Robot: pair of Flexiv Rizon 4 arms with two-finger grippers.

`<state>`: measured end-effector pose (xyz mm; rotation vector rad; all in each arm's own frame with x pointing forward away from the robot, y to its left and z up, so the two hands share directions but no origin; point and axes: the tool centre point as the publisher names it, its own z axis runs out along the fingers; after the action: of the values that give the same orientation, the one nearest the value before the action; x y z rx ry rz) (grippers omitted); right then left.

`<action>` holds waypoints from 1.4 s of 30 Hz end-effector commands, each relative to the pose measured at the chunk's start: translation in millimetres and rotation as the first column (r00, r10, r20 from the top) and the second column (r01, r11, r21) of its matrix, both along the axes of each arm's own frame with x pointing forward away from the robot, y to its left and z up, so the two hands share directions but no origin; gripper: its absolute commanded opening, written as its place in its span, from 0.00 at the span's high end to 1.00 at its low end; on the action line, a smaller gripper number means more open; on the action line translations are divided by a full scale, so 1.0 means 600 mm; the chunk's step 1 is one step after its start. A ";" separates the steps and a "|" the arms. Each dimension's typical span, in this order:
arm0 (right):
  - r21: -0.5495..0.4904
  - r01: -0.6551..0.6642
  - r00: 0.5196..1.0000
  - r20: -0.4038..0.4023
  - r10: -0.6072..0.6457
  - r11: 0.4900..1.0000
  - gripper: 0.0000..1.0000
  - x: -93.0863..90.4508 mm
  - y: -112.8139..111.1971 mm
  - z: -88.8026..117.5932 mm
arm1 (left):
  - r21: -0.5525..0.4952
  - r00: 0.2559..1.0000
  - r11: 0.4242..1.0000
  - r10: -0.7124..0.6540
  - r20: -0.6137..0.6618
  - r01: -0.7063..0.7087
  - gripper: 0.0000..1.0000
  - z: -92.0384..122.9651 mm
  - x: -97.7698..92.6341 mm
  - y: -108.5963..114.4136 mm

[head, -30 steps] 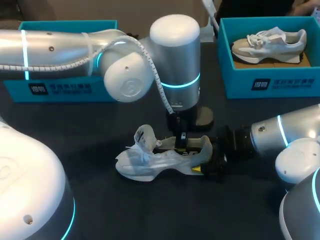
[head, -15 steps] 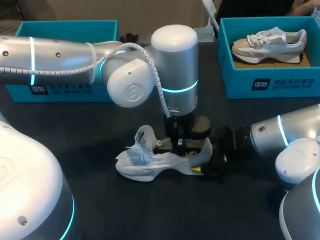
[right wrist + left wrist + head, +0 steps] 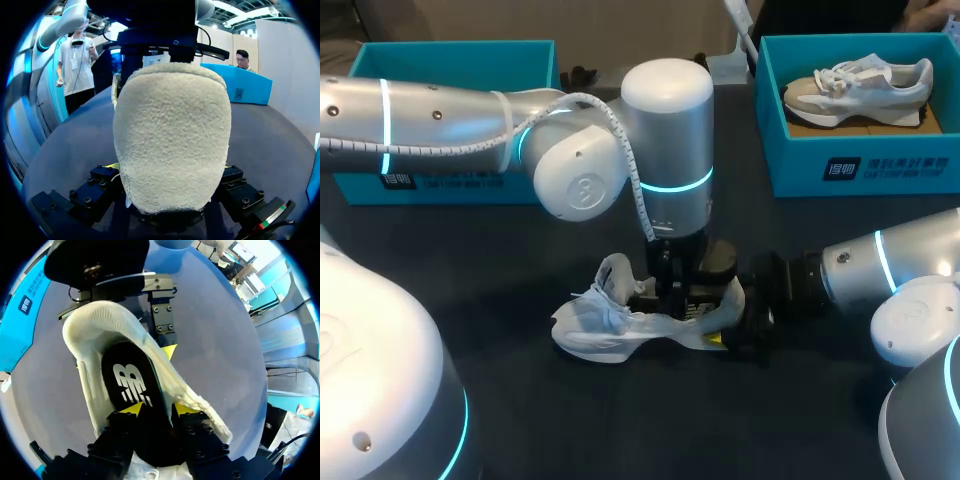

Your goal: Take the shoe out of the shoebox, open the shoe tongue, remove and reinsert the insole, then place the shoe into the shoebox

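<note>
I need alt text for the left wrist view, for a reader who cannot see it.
The left hand is down inside a white shoe, at its black insole with a white logo. The right hand, ahead, grips the shoe at the heel, on a table.

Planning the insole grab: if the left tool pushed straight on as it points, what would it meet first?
The insole inside the shoe; the left tool seems almost on it, depth unclear.

The shoe (image 3: 605, 330) is off-white with a fuzzy cream heel; its insole (image 3: 131, 385) is black with a white striped logo. The left shoebox (image 3: 450, 190) and right shoebox (image 3: 800, 150) are teal with white print. The table (image 3: 620, 420) is near-black.
</note>
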<state>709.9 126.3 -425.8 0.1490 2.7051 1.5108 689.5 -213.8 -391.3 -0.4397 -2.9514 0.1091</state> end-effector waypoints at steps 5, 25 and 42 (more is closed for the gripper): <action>-0.008 0.003 1.000 -0.001 -0.003 1.000 1.00 0.000 0.008 -0.008 | 0.010 0.999 1.000 -0.003 0.036 0.003 0.56 -0.027 -0.002 -0.009; -0.008 0.003 1.000 -0.001 -0.003 1.000 1.00 0.000 0.008 -0.008 | -0.069 0.955 0.995 0.092 0.281 -0.076 1.00 -0.094 0.020 -0.015; -0.008 0.003 1.000 -0.001 -0.003 1.000 1.00 0.000 0.008 -0.008 | -0.096 0.958 0.985 0.160 0.237 -0.141 1.00 -0.034 0.028 0.014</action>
<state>710.3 126.6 -426.1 0.1500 2.7047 1.5110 703.0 -213.7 -410.0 -0.2497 -3.2356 0.1892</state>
